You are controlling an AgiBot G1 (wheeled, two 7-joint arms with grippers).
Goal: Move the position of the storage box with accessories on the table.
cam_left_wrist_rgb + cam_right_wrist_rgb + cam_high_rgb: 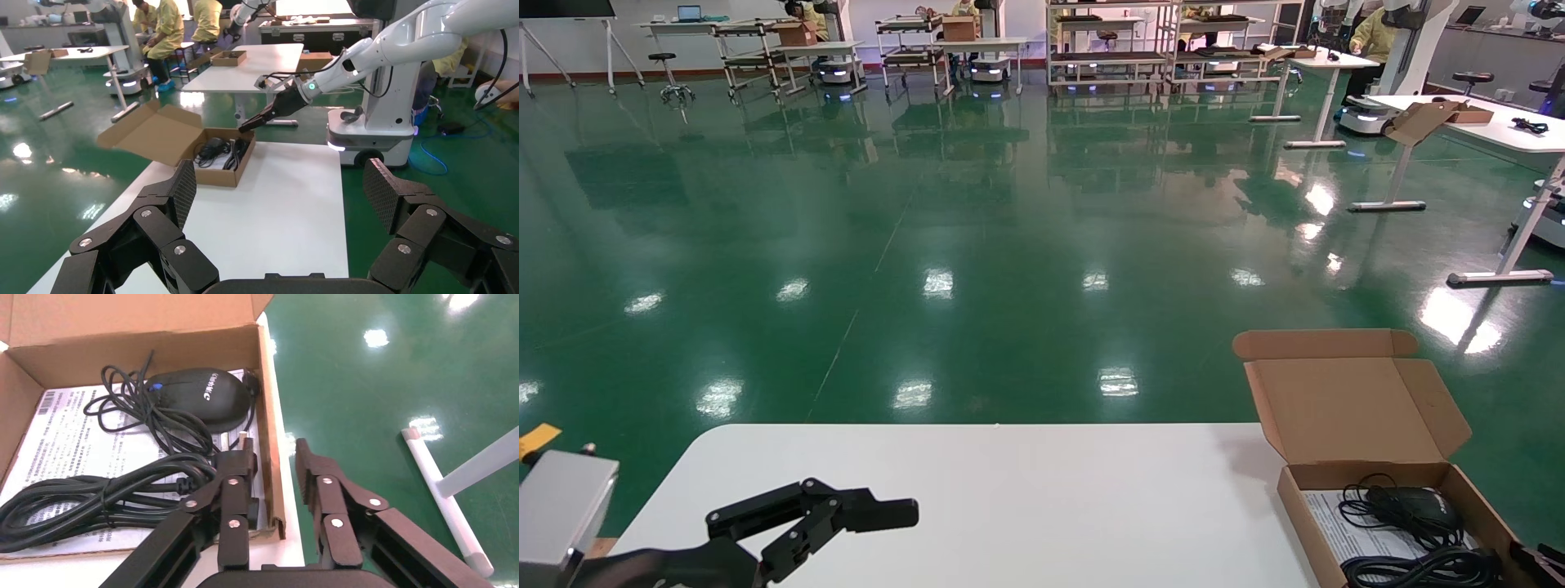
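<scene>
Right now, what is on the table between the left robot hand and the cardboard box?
Nothing. In the left wrist view, only bare white table stretches from the left gripper to the storage box.

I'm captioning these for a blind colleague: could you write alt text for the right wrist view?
The right gripper straddles the side wall of an open cardboard box, one finger inside and one outside, opening to let go of it. Inside lie a black mouse, a bundled black cord and a printed sheet; green floor lies beyond.

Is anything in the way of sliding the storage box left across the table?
Nothing visible: the table left of the storage box is bare up to the left gripper; the right gripper straddles its side wall.
</scene>
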